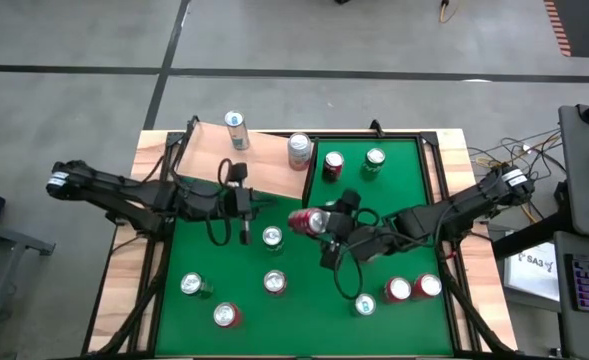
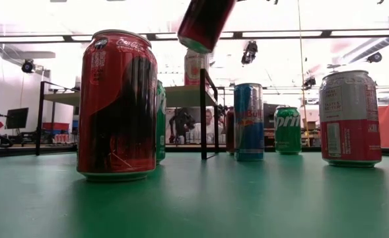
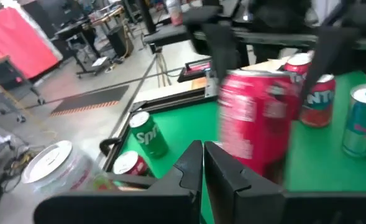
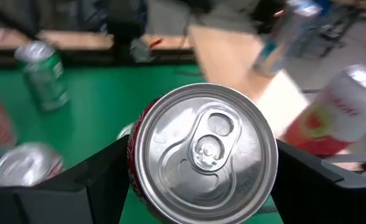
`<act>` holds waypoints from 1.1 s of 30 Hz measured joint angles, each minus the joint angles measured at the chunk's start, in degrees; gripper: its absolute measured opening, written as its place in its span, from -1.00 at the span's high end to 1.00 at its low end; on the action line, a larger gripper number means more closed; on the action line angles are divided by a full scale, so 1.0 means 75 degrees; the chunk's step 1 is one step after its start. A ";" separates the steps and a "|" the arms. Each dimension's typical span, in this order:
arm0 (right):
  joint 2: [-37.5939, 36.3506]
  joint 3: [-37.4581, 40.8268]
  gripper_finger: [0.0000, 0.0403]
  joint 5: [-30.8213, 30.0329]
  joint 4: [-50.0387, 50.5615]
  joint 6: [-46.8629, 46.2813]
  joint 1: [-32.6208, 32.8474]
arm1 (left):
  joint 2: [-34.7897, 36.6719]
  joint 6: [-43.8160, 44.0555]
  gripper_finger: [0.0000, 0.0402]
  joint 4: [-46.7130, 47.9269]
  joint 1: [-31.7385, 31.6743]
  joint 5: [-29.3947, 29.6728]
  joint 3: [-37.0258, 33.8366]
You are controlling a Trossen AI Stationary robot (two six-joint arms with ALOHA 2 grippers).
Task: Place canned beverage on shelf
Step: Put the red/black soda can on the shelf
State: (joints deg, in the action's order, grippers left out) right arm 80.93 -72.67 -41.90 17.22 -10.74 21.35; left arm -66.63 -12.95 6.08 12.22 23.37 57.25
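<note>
The green table (image 1: 304, 300) carries many scattered cans, and the pale wooden shelf (image 1: 259, 155) lies at its far left corner with a blue-and-silver can (image 1: 236, 130) and a white can (image 1: 299, 150) on it. Near the table's middle, the right gripper (image 1: 324, 222) clamps a red can (image 1: 309, 221), tilted and lifted clear of the felt, just beside the shelf's near edge. The left gripper (image 1: 244, 208) hangs nearby, fingers (image 3: 192, 171) pressed together, holding nothing.

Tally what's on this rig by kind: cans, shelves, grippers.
Cans: 12, one of them in the right gripper
Shelf: 1
Grippers: 2, counting the left gripper
Total: 15
</note>
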 joint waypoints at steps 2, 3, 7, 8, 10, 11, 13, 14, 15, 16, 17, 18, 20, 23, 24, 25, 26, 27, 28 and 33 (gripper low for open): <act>0.0000 -0.0003 -0.48 -0.0340 -0.0041 -0.0019 -0.0001 | -0.0132 -0.0001 1.00 -0.0026 0.0041 0.0000 0.0000; 0.0000 -0.0003 -0.48 -0.0474 -0.0080 -0.0013 -0.0004 | -0.0187 0.0033 1.00 -0.0029 0.0045 -0.0002 0.0000; 0.0003 -0.0003 -0.48 -0.0617 -0.0209 0.0429 -0.0003 | -0.0365 0.0142 0.94 -0.0005 0.0039 0.0018 0.0000; 0.0004 -0.0003 -0.48 -0.0608 -0.0212 0.0563 -0.0001 | -0.0412 0.0187 0.90 -0.0008 0.0041 0.0018 -0.0003; 0.0026 0.0000 -0.48 -0.0554 -0.0211 0.0797 -0.0001 | -0.0473 0.0237 0.78 -0.0011 0.0045 0.0015 -0.0003; 0.0032 0.0000 -0.48 -0.0543 -0.0210 0.0893 -0.0001 | -0.0500 0.0296 0.72 -0.0018 0.0048 0.0015 -0.0003; 0.0032 0.0006 -0.48 -0.0546 -0.0213 0.0991 -0.0001 | -0.0564 0.0445 0.55 -0.0021 0.0045 0.0015 -0.0003; 0.0032 0.0006 -0.48 -0.0552 -0.0222 0.0992 -0.0004 | -0.0601 0.0482 0.45 -0.0022 0.0045 0.0015 -0.0003; 0.0032 0.0006 -0.48 -0.0557 -0.0225 0.1010 -0.0011 | -0.0634 0.0517 0.36 -0.0020 0.0045 0.0015 -0.0003; 0.0032 0.0006 -0.48 -0.0558 -0.0225 0.1022 -0.0019 | -0.0673 0.0546 0.25 -0.0026 0.0045 0.0015 -0.0003; 0.0032 0.0006 -0.48 -0.0558 -0.0225 0.1028 -0.0022 | -0.0709 0.0582 0.14 -0.0034 0.0045 0.0015 -0.0003; 0.0033 0.0006 -0.48 -0.0557 -0.0225 0.1034 -0.0037 | -0.0746 0.0589 0.03 -0.0037 0.0045 0.0014 -0.0004; 0.0032 0.0006 -0.49 -0.0558 -0.0225 0.1038 -0.0052 | -0.0859 0.0592 -0.19 -0.0071 0.0051 0.0012 -0.0005; 0.0032 0.0006 -0.49 -0.0558 -0.0225 0.1017 -0.0089 | -0.1083 0.0535 -0.45 -0.0069 0.0051 0.0009 -0.0006; 0.0033 0.0009 -0.49 -0.0555 -0.0225 0.0983 -0.0107 | -0.1171 0.0530 -0.53 -0.0072 0.0051 0.0011 -0.0006; 0.0032 0.0009 -0.49 -0.0555 -0.0225 0.0947 -0.0129 | -0.1246 0.0530 -0.59 -0.0071 0.0051 0.0009 -0.0006; 0.0034 0.0009 -0.49 -0.0557 -0.0230 0.0907 -0.0150 | -0.1327 0.0537 -0.64 -0.0070 0.0051 0.0009 -0.0006; 0.0032 0.0009 -0.49 -0.0555 -0.0231 0.0861 -0.0173 | -0.1390 0.0572 -0.68 -0.0074 0.0051 0.0009 -0.0007; 0.0033 0.0009 -0.49 -0.0558 -0.0231 0.0829 -0.0201 | -0.1451 0.0609 -0.72 -0.0098 0.0046 0.0012 -0.0012; 0.0033 0.0009 -0.49 -0.0523 -0.0198 0.0574 -0.0335 | -0.1708 0.0682 -0.76 -0.0471 0.0036 0.0521 -0.0012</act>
State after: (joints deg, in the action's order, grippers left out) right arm 81.17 -72.60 -45.82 15.73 -6.44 18.84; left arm -79.43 -7.83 2.55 12.49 27.28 57.17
